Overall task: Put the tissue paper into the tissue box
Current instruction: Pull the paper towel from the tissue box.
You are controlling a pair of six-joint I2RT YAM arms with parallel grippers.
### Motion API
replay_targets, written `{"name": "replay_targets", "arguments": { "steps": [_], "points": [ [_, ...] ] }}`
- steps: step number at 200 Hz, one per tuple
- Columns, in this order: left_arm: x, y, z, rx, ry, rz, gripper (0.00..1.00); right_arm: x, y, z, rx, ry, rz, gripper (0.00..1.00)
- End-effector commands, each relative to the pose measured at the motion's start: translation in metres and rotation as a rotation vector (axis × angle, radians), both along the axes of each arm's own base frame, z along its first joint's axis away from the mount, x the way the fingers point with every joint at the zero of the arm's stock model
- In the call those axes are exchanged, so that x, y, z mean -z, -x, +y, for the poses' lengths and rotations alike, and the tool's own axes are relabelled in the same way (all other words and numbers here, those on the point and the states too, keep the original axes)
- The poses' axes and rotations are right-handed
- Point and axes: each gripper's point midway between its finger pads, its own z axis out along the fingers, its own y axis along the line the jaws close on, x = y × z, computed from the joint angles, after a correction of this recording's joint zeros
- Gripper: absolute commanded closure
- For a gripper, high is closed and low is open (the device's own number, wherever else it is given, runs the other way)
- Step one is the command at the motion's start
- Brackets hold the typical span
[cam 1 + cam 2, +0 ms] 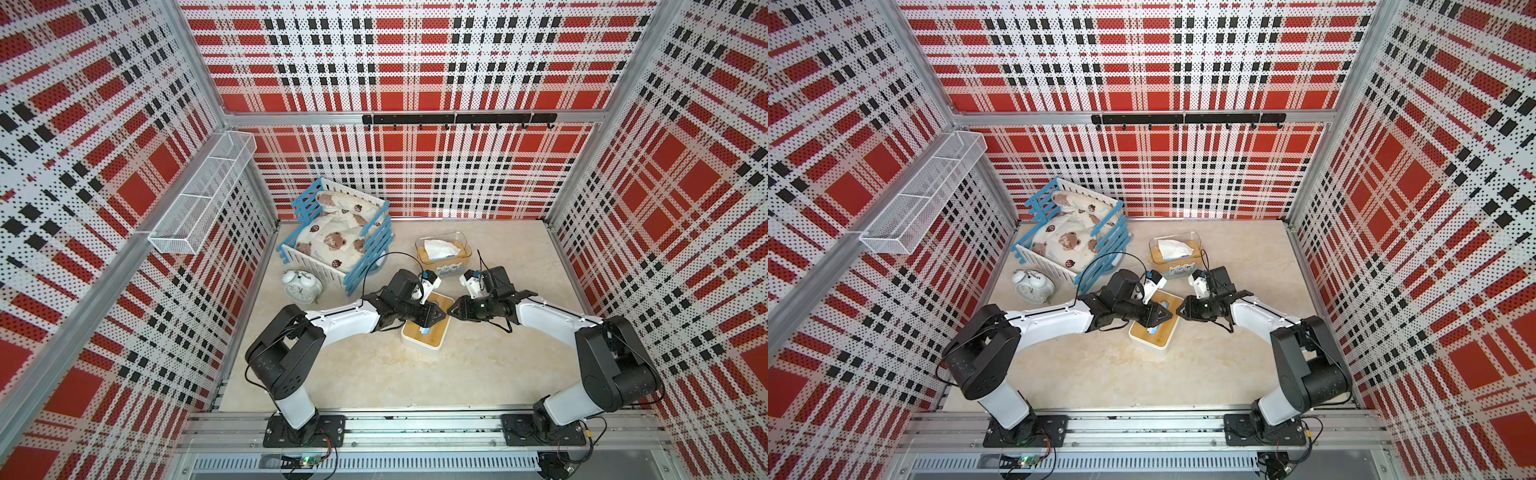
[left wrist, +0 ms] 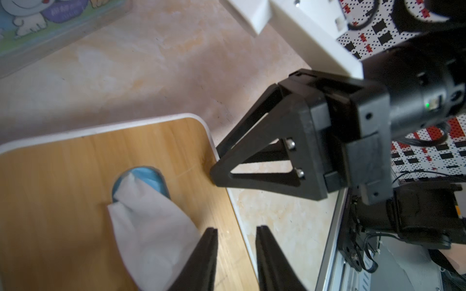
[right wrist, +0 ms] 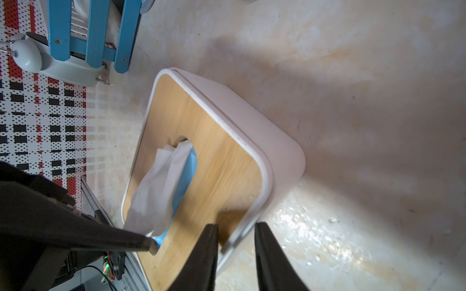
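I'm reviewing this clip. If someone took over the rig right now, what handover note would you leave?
Left gripper: open and empty, over the wooden lid, beside the white sheet.
Right gripper: open, tips astride a corner of the lid's rim, with no clear grip.
Things: the blue tissue pack is inside the white tissue box. The clear box behind it holds another pack.
Done: the pack is boxed, the lid is on, and the sheet sticks out through the slot.
Left: probably only backing both arms away. Whether the clear box needs anything I cannot tell.
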Motion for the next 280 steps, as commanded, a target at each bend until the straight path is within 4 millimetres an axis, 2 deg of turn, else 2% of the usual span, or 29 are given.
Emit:
{"name": "replay_targets", "arguments": {
  "steps": [1, 23, 52, 76, 112, 129, 157, 188, 220, 246, 280],
  "points": [
    [-0.026, -0.017, 0.016, -0.088, 0.043, -0.065, 0.65, -0.001, -0.001, 0.001, -0.003, 0.002, -0.017, 0.68],
    [-0.026, -0.031, 0.037, -0.197, -0.001, -0.110, 0.61, 0.000, -0.001, 0.001, -0.005, 0.002, -0.017, 0.68],
    [-0.017, -0.034, 0.047, -0.240, -0.038, -0.106, 0.58, -0.001, -0.002, 0.001, -0.006, 0.002, -0.018, 0.68],
    [-0.001, -0.026, 0.043, -0.207, -0.057, -0.060, 0.57, 0.000, -0.001, 0.000, -0.005, 0.006, -0.016, 0.68],
    [0.008, -0.015, 0.027, -0.139, -0.049, -0.017, 0.57, -0.002, -0.002, 0.001, -0.007, 0.003, -0.021, 0.68],
    [0.011, -0.011, 0.019, -0.108, -0.041, -0.002, 0.60, -0.001, -0.002, 0.001, -0.006, 0.004, -0.017, 0.69],
    [0.008, -0.011, 0.009, -0.088, -0.032, -0.003, 0.72, -0.001, -0.002, 0.001, -0.006, 0.005, -0.021, 0.69],
    [-0.004, -0.019, 0.005, -0.106, -0.018, -0.041, 0.83, -0.001, -0.001, 0.001, -0.007, 0.004, -0.020, 0.69],
    [-0.020, -0.016, -0.003, -0.071, 0.009, -0.077, 0.91, 0.000, -0.001, 0.000, -0.007, 0.006, -0.019, 0.69],
    [-0.026, -0.009, -0.007, -0.028, 0.028, -0.070, 0.88, 0.000, -0.001, 0.001, -0.010, 0.005, -0.019, 0.69],
    [-0.028, -0.013, 0.005, -0.064, -0.025, -0.105, 0.73, -0.002, -0.002, 0.001, -0.011, 0.008, -0.021, 0.69]
  ]
}}
